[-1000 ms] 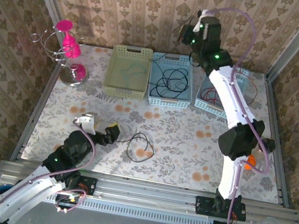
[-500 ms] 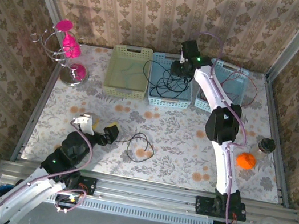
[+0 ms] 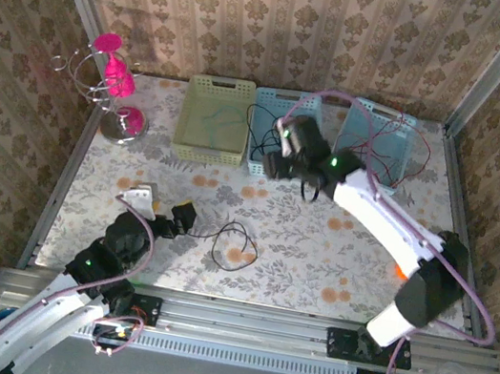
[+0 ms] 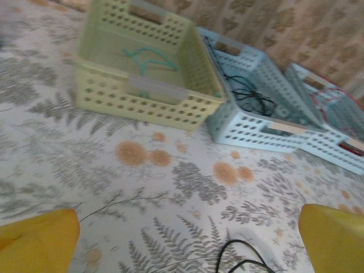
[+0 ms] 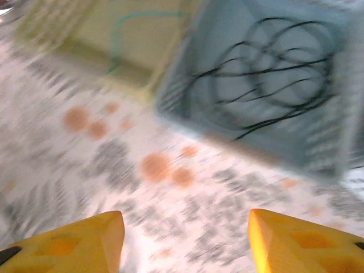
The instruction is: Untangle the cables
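Observation:
One black cable [image 3: 234, 245] lies looped on the floral table [image 3: 315, 257], just right of my left gripper [image 3: 171, 222], which is open; its loop [image 4: 244, 259] shows low between the wide yellow fingers [image 4: 34, 239]. Several black cables [image 3: 290, 134] lie in the middle blue basket [image 3: 256, 164], a teal cable [image 4: 147, 57] in the yellow basket [image 3: 208, 151], and red cable [image 4: 352, 145] in the right blue basket [image 3: 349, 175]. My right gripper [image 3: 276, 163] hangs over the middle basket's front rim, open and holding nothing [image 5: 185, 239]; its view is blurred.
A pink and chrome stand [image 3: 116, 96] sits at the back left corner. Three baskets line the back wall. Patterned walls close in the table on three sides. The right arm [image 3: 388, 226] stretches across the table's right half.
The right arm swung down from high at the back to the front rim of the middle basket, and its jaws opened. The left arm hardly moved.

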You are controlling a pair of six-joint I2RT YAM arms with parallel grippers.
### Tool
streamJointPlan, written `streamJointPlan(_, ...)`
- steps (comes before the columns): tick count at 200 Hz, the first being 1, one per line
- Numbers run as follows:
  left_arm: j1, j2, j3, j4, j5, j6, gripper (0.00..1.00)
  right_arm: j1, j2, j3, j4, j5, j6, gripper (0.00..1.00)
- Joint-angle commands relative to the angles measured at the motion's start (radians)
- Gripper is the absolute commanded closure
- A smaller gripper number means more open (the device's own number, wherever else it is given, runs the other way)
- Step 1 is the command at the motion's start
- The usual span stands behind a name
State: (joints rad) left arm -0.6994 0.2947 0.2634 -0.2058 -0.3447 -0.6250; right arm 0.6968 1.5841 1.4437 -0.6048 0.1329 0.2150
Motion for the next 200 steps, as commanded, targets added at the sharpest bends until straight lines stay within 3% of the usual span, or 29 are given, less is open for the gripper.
streamJointPlan(1, 0.006, 0.036, 0.073, -0.247, -0.163, -0.138, 0.0, 0.091, -0.005, -0.196, 0.147, -0.063, 0.045, 0.38)
streamJointPlan(22, 0.006, 0.081, 0.075, -0.272, -0.159, -0.159, 0.0, 0.172, 0.022, -0.308, 0.218, -0.098, 0.051, 0.34)
streamJointPlan(43, 0.007, 0.13, 0.069, -0.273, -0.121, -0.189, 0.0, 0.228, 0.12, -0.314, 0.212, -0.067, 0.025, 0.32)
streamJointPlan(82, 0.006, 0.133, 0.059, -0.28, -0.067, -0.227, 0.0, 0.232, 0.275, -0.302, 0.267, -0.052, 0.049, 0.35)
streamJointPlan(109, 0.007, 0.08, 0.041, -0.292, -0.062, -0.249, 0.01, 0.233, 0.344, -0.282, 0.253, -0.02, 0.052, 0.52)
streamJointPlan(137, 0.006, 0.021, 0.026, -0.307, -0.057, -0.262, 0.01, 0.244, 0.31, -0.323, 0.265, 0.022, 0.06, 0.86)
streamJointPlan(153, 0.007, -0.001, 0.02, -0.298, -0.047, -0.265, 0.01, 0.258, 0.272, -0.352, 0.278, 0.07, 0.057, 0.97)
streamJointPlan(200, 0.006, -0.005, 0.034, -0.287, -0.022, -0.258, 0.01, 0.273, 0.008, -0.411, 0.248, 0.127, 0.049, 1.0)
